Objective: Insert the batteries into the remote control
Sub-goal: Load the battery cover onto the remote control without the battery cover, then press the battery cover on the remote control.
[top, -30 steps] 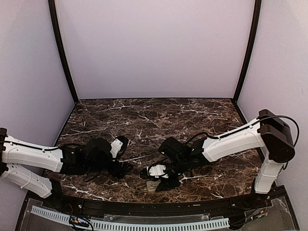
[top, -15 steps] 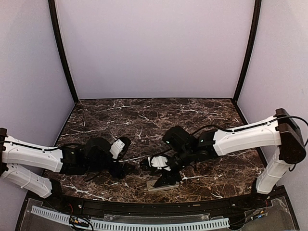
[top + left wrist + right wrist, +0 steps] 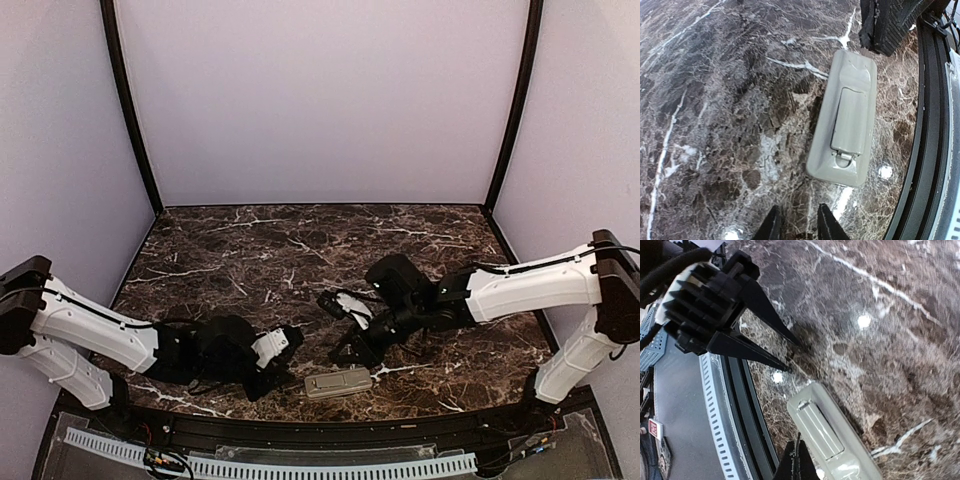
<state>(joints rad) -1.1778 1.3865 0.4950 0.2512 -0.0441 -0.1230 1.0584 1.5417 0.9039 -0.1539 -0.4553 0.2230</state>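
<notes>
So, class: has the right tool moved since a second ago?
Yes. The right tool has pulled away from the near rail, toward the far right, uncovering the remote control.

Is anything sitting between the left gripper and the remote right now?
Nothing visible. Only bare marble table lies between the left gripper and the remote control, which lies back up with its cover on. The right gripper hangs near the remote's middle.
</notes>
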